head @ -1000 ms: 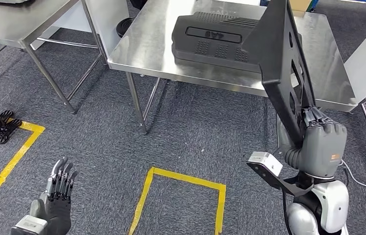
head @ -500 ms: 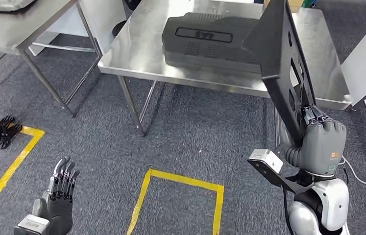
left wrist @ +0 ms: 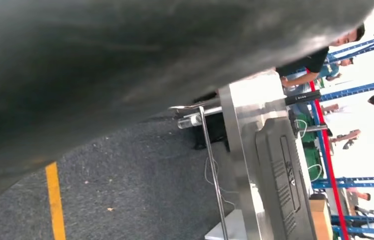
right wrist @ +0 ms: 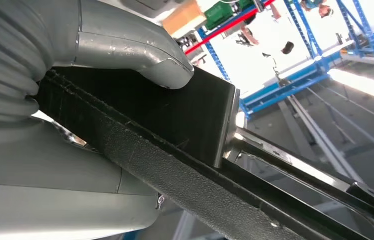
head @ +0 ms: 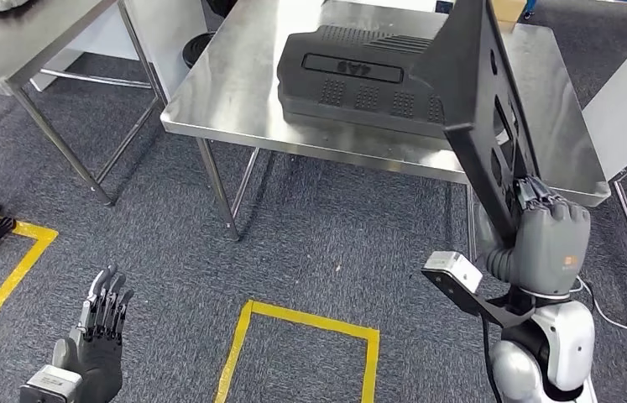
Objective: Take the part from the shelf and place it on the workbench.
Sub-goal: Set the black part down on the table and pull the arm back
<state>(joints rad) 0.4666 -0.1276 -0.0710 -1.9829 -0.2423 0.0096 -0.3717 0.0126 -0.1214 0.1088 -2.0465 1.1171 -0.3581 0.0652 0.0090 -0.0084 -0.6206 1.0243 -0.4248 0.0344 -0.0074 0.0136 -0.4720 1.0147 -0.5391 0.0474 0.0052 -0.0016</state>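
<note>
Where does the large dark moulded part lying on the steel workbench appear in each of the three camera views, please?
Head view: the moulded part lies flat on the workbench, upper centre, partly behind the panel held by the right hand.
Left wrist view: the same part, lower right, on the workbench top.
Right wrist view: a bit of the same part, at the top edge, left of the cardboard box.
Shared landmark: the steel workbench.

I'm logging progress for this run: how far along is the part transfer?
Done: the part is off the shelf, gripped upright by the right hand. In hand: carrying it at the workbench edge. Left: laying it down and letting go. The left hand holds nothing.
</note>
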